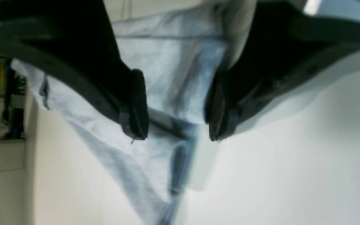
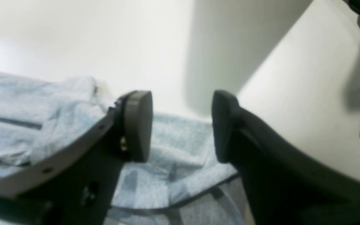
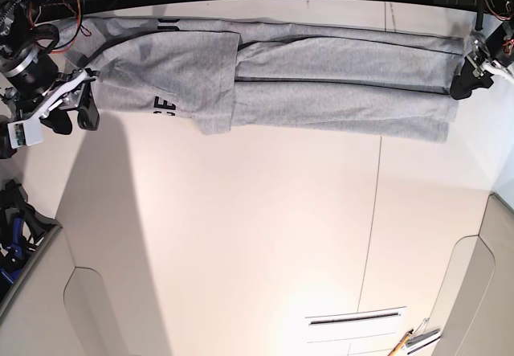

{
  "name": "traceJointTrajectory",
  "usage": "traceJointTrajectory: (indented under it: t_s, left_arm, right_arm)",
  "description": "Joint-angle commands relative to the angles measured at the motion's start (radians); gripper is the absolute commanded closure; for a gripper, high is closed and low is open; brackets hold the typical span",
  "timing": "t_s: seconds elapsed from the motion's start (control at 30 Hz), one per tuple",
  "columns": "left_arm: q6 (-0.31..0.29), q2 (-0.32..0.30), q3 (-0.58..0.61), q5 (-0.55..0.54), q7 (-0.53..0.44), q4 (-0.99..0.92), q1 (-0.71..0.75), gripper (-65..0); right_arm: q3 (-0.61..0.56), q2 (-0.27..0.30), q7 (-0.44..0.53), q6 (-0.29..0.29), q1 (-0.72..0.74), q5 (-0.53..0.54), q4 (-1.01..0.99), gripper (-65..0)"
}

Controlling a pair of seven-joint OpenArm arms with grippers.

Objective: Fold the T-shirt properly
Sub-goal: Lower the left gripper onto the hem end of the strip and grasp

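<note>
Two pincers, left pincer (image 1: 177,106) and right pincer (image 2: 181,125), hang part open over one T-shirt (image 3: 321,83).

Close up, the left gripper (image 1: 177,106) shows two curved black fingers, each tipped with a flat, rounded dark pad (image 1: 137,104); small screw dimples run along the curved arms. The right gripper (image 2: 181,125) is the same build: matte black fingers, thick oval pads (image 2: 139,123), a brass-coloured screw just beside one pad and round holes down the arm. From the base view, the right arm's wrist is black with white plates, red and black cables (image 3: 76,2) looping behind it. The left arm's end is black and white too, thin wires trailing above.
</note>
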Motion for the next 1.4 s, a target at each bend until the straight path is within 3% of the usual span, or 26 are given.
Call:
traceJointTrajectory:
  t_s: [0.0,0.63,1.0,1.17,1.37]
  left_arm:
    - [-0.009,-0.013,0.002,-0.004,0.009,0.01,-0.009,-34.9]
    - [-0.009,-0.003,0.035,0.001,0.035,0.011,-0.044,-34.2]
    - [-0.009,-0.004,0.04,0.0,-0.03,0.011,-0.065,0.0]
    - [-0.009,-0.004,0.04,-0.009,-0.019,0.03,-0.104,0.0]
    - [-0.009,0.007,0.04,-0.187,0.14,0.153,-0.108,0.0]
  right_arm:
    - [0.004,0.01,0.023,0.003,0.007,0.021,0.019,-30.4]
    - [0.004,0.01,0.023,0.003,0.007,0.021,0.019,-30.4]
    - [0.004,0.01,0.023,0.003,0.007,0.021,0.019,-30.4]
    - [0.004,0.008,0.021,0.003,0.007,0.019,0.019,-30.4]
    - [0.004,0.008,0.019,0.003,0.007,-0.016,0.019,-30.4]
